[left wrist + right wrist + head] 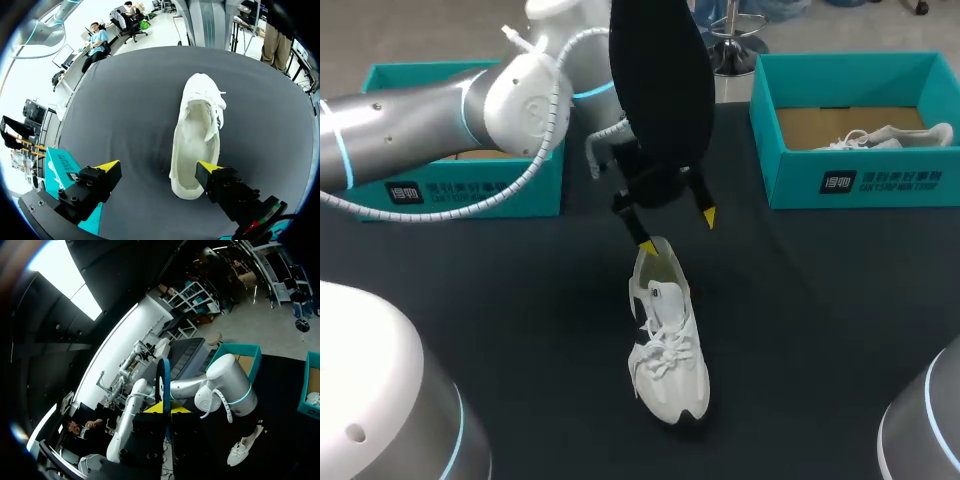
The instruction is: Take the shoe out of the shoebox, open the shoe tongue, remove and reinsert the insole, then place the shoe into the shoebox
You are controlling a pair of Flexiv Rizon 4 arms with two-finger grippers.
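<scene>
Your right gripper (pixel 165 410) pinched the insole (pixel 660 90); your left gripper (pixel 158 167), spread above the heel of the sneaker (pixel 197 135), could have knocked it over mid-worktop (pixel 500 300).

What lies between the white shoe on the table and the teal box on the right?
Nothing: bare black tabletop between shoe and box, seen in the head view.

You're looking down at a black, matte worktop (pixel 500 290) that's catching soft, even light all across.
</scene>
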